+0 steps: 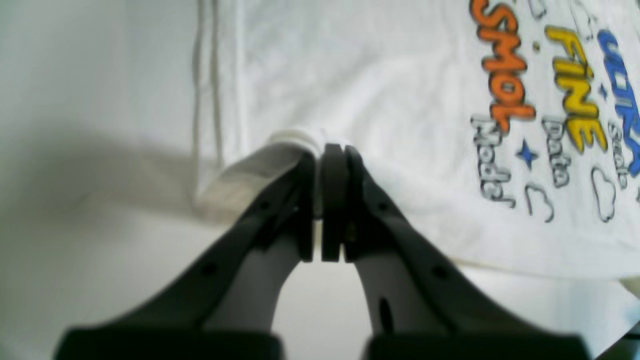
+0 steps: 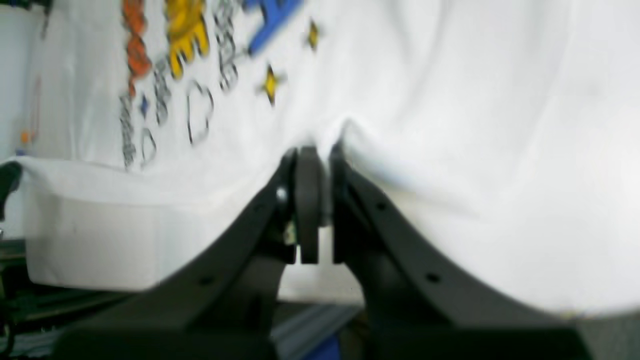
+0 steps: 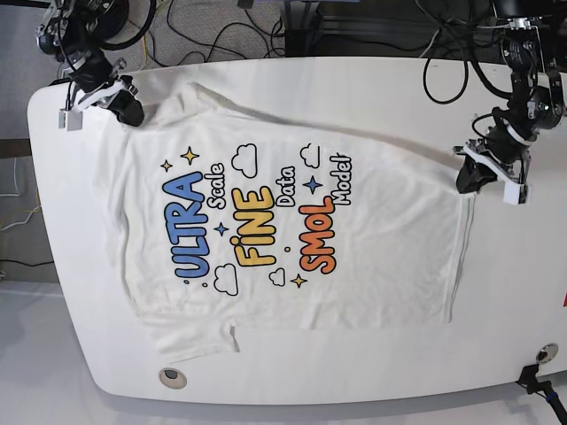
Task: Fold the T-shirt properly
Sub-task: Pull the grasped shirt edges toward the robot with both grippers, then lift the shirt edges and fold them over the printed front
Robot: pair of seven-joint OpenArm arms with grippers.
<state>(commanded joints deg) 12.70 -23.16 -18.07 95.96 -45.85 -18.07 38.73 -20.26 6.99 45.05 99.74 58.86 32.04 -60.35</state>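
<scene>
Clock directions taken from the base view, spread print side up across the white table (image 3: pixel 354 390), with the T-shirt (image 3: pixel 381 257) near the middle. Pointing toward 9 o'clock at the collar end and 3 o'clock at the hem, with the long axis running roughly from 9 to 3. Reading sideways in the print (image 3: pixel 254 226), with the tops of the letters toward 9. Closed in the left gripper (image 3: pixel 466 181), at about 2 o'clock, on the hem corner; closed in the right gripper (image 3: pixel 133 113), at about 10 o'clock, on cloth near the upper shoulder and sleeve. Raised into small peaks at both fingertips in the wrist views, and sagging between them along the 12 o'clock edge, with a crumpled fold just beside the right gripper. Running fairly straight along the 6 o'clock side, with a sleeve (image 3: pixel 190 339) jutting out toward 7 and creased near its opening. Showing double layers along the hem between 3 and 4. For moving, offering a wide stretch of tabletop beyond the hem toward 3 and 4, a band toward 6 past the round grommet (image 3: pixel 173 378), and only a narrow strip toward 9 before the table's edge
</scene>
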